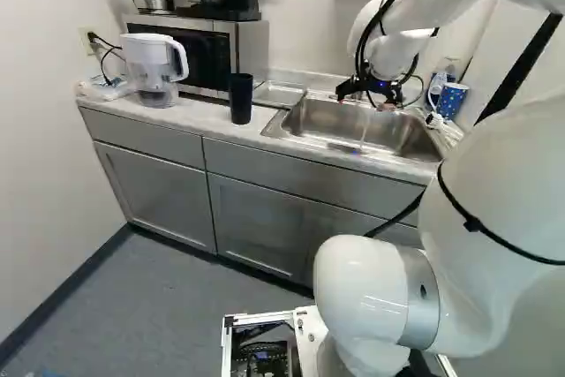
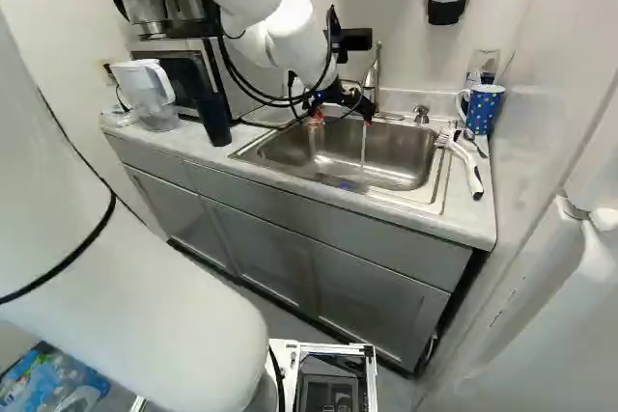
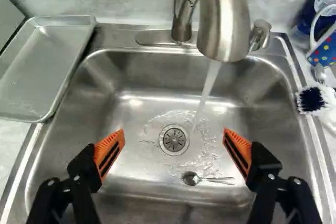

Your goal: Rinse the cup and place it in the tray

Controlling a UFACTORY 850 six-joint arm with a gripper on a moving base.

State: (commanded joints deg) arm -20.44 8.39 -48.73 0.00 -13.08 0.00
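My gripper (image 2: 342, 117) hangs over the sink (image 2: 280, 153), its two fingers wide apart. In the wrist view the gripper (image 3: 174, 141) stands open, with nothing between its orange pads; the drain shows below. A black cup (image 1: 240, 98) stands upright on the counter, left of the sink in the left base view. A blue dotted mug (image 2: 484, 108) stands on the sink's other side, its handle showing. Beside the sink, on the black cup's side, lies the shallow metal tray (image 3: 44, 69), with nothing in it.
Water runs from the faucet (image 3: 223, 19) into the sink, where a spoon (image 3: 191, 178) lies near the drain. A white brush (image 2: 471, 169) lies by the mug. A pitcher (image 1: 155, 68) and a microwave (image 1: 243, 46) stand behind or beside the black cup.
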